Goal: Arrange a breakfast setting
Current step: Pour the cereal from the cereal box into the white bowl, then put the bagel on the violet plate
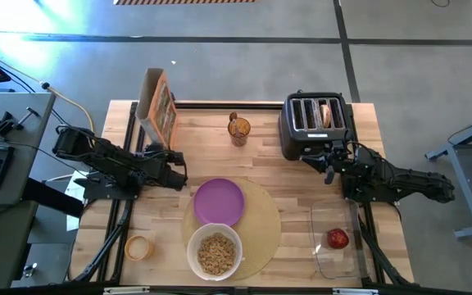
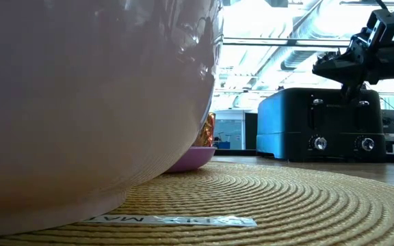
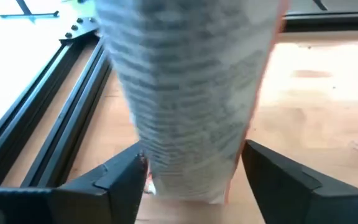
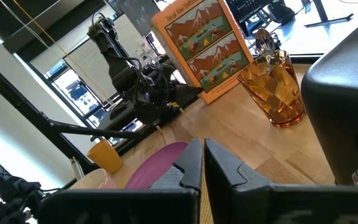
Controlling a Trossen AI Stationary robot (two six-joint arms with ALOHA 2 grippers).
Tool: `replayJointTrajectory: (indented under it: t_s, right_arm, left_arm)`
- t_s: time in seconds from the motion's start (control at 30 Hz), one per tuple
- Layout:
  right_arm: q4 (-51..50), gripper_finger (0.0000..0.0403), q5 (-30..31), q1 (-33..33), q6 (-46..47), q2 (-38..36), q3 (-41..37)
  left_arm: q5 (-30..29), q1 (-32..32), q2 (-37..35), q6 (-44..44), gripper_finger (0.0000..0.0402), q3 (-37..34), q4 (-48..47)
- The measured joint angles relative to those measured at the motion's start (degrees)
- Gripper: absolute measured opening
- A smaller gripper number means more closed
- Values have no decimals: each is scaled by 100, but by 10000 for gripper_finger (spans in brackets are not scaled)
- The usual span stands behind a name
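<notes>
A tan mat (image 1: 262,220) lies at the table's near middle. On it are a purple plate (image 1: 218,201) and a white bowl (image 1: 215,252) of brown cereal. A cereal box (image 1: 158,106) stands at the far left. My left gripper (image 1: 173,169) is open, with its fingers on either side of the box's narrow side (image 3: 191,106), low down. A bagel (image 1: 326,115) sticks up from a slot of the black toaster (image 1: 314,124). A red apple (image 1: 338,238) lies in a clear container. My right gripper (image 1: 332,168) is shut and empty, just in front of the toaster. My left gripper comes level at the cereal box from the table's near side, one finger (image 3: 126,177) on each side of its narrow face. I cannot tell whether either finger touches the box. The box stands upright on the table.
An amber glass (image 1: 238,129) holding a spoon stands at the far middle. A small orange cup (image 1: 138,247) stands at the near left. The clear container (image 1: 334,242) sits at the near right. Black rails run along the table's left and far edges.
</notes>
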Motion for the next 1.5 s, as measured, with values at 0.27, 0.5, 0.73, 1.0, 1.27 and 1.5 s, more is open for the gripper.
replayJointTrajectory:
  t_s: [0.27, 0.5, 0.73, 1.0, 1.27, 1.5]
  right_arm:
    - [-1, 0, 0, 0, 0, 0, 0]
    - [0, 0, 0, 0, 1, 0, 0]
    - [-1, 0, -1, 0, 1, 0, 0]
    - [0, 0, 0, 0, 1, 0, 0]
    - [-1, 0, 1, 0, 0, 0, 0]
    - [0, 0, 0, 0, 2, 0, 0]
  left_arm:
    - [330, -88, 0, -183, 292, 0, 10]
    - [492, -488, 0, -559, 309, 0, -50]
    - [765, -992, -77, -801, 311, 0, -166]
    - [942, -1604, -485, -811, 311, 0, -230]
    - [516, -2428, -1039, -384, 310, 0, 160]
    - [219, -2813, -1547, 421, 310, 0, 834]
